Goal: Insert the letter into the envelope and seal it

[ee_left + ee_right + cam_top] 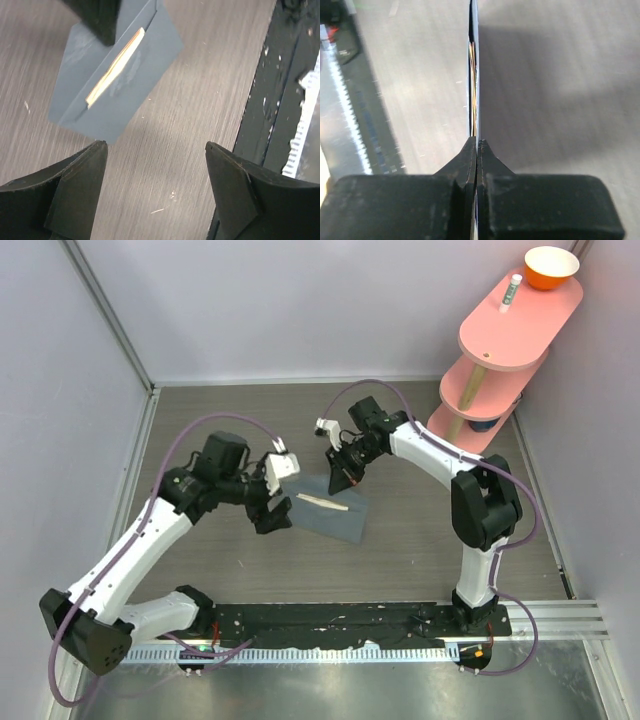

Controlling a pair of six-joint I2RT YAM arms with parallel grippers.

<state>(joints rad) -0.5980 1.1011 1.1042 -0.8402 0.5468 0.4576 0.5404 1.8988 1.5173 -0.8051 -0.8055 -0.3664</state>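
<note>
While the right gripper (477,142) pinches the envelope (338,512) at the middle of the worktop (420,550), the left gripper (155,145) stands spread, empty, just beside it; a tan letter (322,503) shows inside.

I see a grey wood-grain desk (400,560) boxed in on three sides by plain pale walls (300,300), under even light. At its far right corner stands a pink three-tier shelf (525,318) with an orange bowl (551,268) on its top tier. A black mounting plate (330,620) runs along the near edge.
</note>
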